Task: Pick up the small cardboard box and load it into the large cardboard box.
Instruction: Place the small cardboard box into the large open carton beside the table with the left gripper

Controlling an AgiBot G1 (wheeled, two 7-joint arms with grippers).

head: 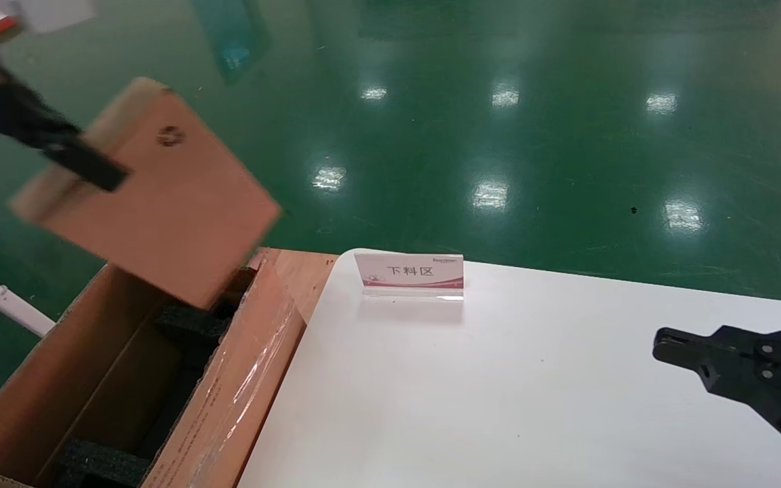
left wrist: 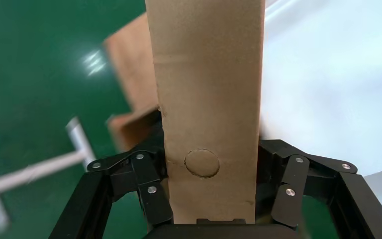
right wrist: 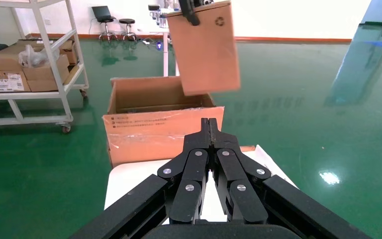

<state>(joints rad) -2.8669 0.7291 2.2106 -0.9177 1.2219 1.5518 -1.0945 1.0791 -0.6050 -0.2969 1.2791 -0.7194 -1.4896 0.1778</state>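
From the head camera, the left gripper [head: 85, 163] is pinching one small cardboard box [head: 160, 203], tilted in the air just above the open end of one large cardboard box [head: 92, 379]; two black foam blocks [head: 190, 322] are showing inside; the right gripper [head: 665, 349] is hovering over the white table [head: 499, 393], one sign [head: 409, 274] well ahead of it. At the left wrist, its fingers [left wrist: 151, 191] are clamping both faces of the box. At the right wrist, that claw's fingers [right wrist: 209, 132] are pressing together, both boxes far ahead.
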